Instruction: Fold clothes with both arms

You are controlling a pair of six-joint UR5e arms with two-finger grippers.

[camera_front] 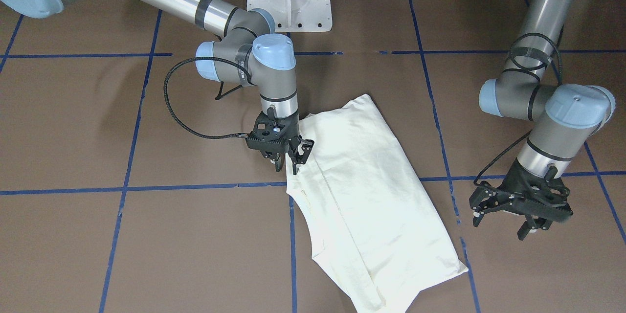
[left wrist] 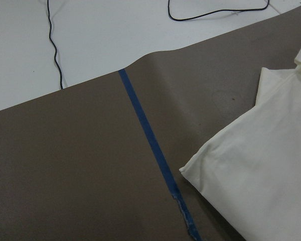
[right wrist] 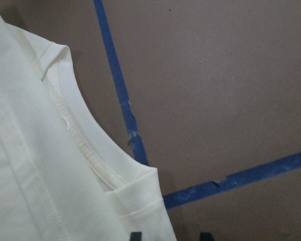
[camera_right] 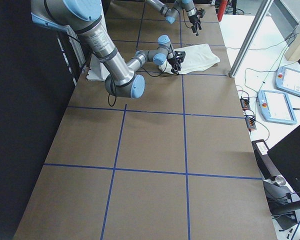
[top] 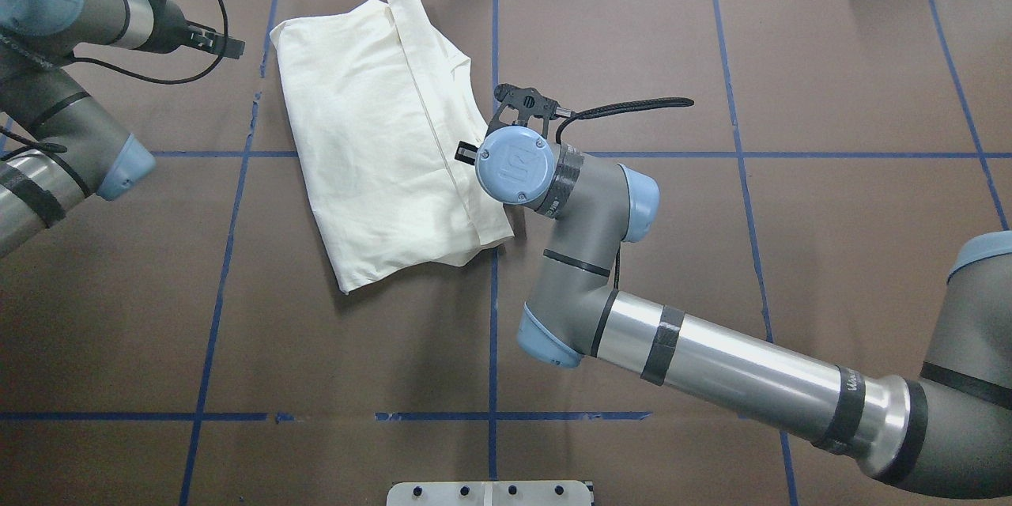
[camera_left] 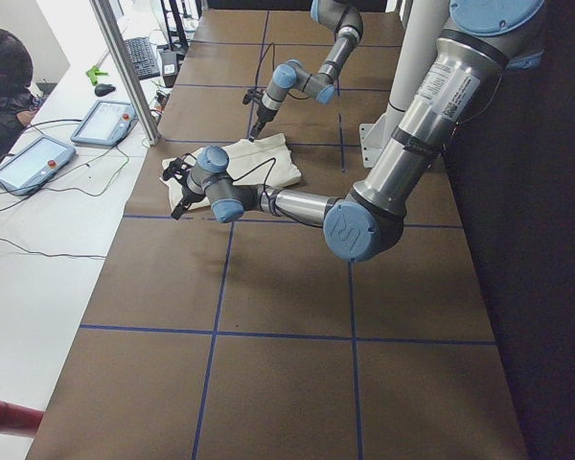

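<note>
The brown table (camera_front: 98, 132) carried the cream shirt (camera_front: 371, 181), plain side up and folded long, near its middle. The right gripper (camera_front: 287, 168) stood at the shirt's edge, fingers part-spread astride it, seemingly to pinch. The left gripper (camera_front: 501, 227) hung spread wide, well apart, probably waiting.

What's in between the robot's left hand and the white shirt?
Only bare brown table and one strip of blue tape separate the left hand from the shirt, clearest in the front-facing view.
</note>
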